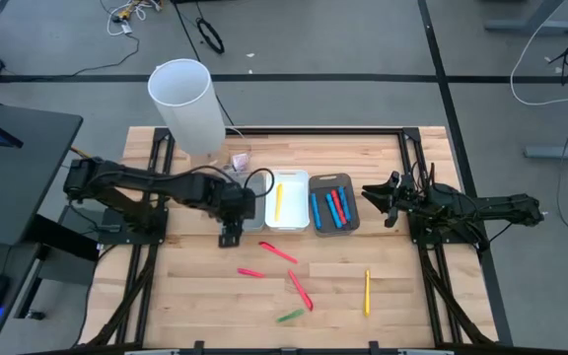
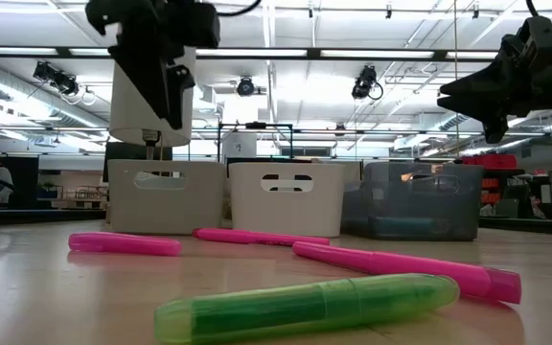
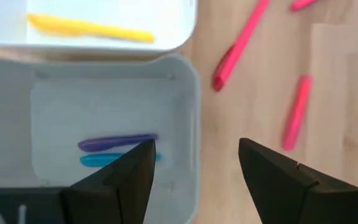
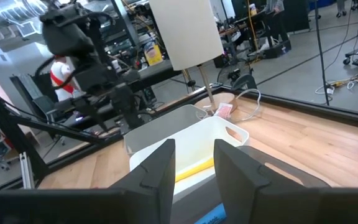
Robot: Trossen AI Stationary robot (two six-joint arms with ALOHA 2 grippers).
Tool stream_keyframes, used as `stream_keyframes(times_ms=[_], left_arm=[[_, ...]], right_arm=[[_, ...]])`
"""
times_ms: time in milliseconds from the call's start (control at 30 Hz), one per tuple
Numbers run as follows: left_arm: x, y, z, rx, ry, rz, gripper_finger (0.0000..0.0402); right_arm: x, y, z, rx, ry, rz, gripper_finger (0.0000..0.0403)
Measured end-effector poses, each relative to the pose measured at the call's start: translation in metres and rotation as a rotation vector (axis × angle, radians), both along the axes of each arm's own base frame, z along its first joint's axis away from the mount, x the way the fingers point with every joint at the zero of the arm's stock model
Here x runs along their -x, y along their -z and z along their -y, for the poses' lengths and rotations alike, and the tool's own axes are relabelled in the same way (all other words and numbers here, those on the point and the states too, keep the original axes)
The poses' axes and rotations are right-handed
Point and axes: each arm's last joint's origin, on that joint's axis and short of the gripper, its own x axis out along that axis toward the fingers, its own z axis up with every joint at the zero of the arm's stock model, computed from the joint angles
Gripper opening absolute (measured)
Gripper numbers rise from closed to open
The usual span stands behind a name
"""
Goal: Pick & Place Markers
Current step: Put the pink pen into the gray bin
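Overhead and wrist views of my two-arm rig at the wooden desk [image 1: 383, 266]. Three small bins stand in a row at the middle of the desk: a grey bin [image 3: 185, 112], a white bin [image 1: 290, 201] and a dark bin [image 1: 334, 203]. My left gripper [image 3: 194, 163] hangs over the grey bin's edge on the side facing the loose markers, jaws spread wide and holding nothing. Below it, inside the grey bin, lie a purple marker [image 3: 117, 142] and a blue marker [image 3: 101, 160], side by side. A yellow marker [image 1: 277, 200] lies in the white bin; blue and red markers [image 1: 331, 207] fill the dark bin. Loose on the desk in front of the bins I see three pink-red markers [image 1: 300, 289], a green marker [image 1: 290, 316] and, well apart towards the right arm, another yellow marker [image 1: 368, 292]. My right gripper [image 4: 194, 163] waits raised beside the dark bin, pointing at the bins, jaws only narrowly parted and empty. A tall white tube [image 1: 187, 104] stands behind the bins
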Motion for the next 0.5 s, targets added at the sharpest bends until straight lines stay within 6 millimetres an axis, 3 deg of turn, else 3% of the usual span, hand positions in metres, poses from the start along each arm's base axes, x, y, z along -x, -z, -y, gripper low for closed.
stream_keyframes(times_ms=[300,500], left_arm=[[-0.004,-0.041,0.028,0.013,0.091,0.087,0.0236],[0.003,-0.061,0.04,0.02,0.119,0.059,0.0236]], right_arm=[[0.0,0.0,0.0,0.0,0.0,0.0,0.0111],[0.0,0.0,0.0,0.0,0.0,0.0,0.0111]])
